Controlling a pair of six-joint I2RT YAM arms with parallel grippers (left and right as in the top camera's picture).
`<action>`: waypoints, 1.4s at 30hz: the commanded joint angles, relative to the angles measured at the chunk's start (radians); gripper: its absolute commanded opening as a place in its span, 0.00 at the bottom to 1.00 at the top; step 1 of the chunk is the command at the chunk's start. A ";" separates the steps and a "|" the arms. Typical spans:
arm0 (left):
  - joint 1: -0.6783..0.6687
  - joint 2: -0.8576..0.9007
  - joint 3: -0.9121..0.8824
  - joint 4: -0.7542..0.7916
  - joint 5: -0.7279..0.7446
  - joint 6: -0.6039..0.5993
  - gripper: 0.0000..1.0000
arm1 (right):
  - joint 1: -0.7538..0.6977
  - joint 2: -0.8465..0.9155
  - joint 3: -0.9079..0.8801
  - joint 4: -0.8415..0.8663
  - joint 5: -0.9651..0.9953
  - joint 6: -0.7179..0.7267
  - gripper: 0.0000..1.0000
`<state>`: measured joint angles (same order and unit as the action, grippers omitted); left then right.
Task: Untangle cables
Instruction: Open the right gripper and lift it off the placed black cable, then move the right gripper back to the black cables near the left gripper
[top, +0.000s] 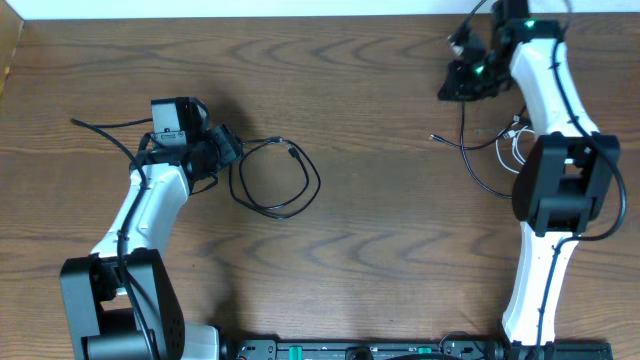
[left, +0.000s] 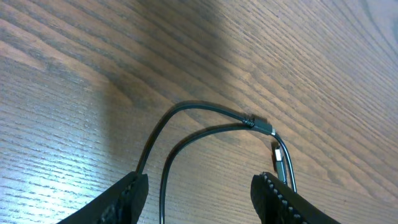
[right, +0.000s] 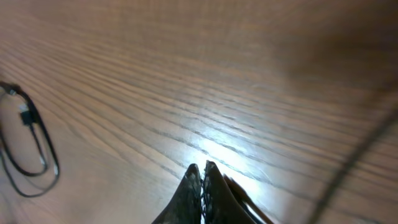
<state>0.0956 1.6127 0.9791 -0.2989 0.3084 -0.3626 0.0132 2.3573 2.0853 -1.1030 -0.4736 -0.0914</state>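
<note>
Over on the left side of the wooden table (top: 380, 250), the left gripper (top: 228, 148) is standing with its fingers (left: 127, 196) partly apart. The black cable (top: 285, 195) is lying in a loose loop just to its right, with two strands passing between those fingers unpinched and its small plugs (left: 266, 129) resting on the wood just ahead. The right gripper (right: 202, 168) is moving over the back right part of the table, well apart from that loop, with its fingertips pressed together on nothing I can make out. The white cable (top: 515, 138) is lying in a small tangle beside the right arm (top: 545, 90), partly hidden under it.
</note>
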 joint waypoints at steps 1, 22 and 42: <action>0.004 0.003 -0.006 -0.003 -0.011 0.005 0.58 | 0.028 -0.016 -0.095 0.067 0.005 -0.005 0.02; 0.004 0.003 -0.006 -0.003 -0.011 0.005 0.58 | -0.011 -0.019 -0.232 0.102 0.589 0.188 0.03; 0.004 0.003 -0.006 -0.003 -0.014 0.005 0.25 | 0.135 -0.081 -0.085 0.036 -0.218 -0.149 0.01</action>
<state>0.0956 1.6127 0.9783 -0.2989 0.3084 -0.3645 0.0971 2.3089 1.9850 -1.0554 -0.5034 -0.1368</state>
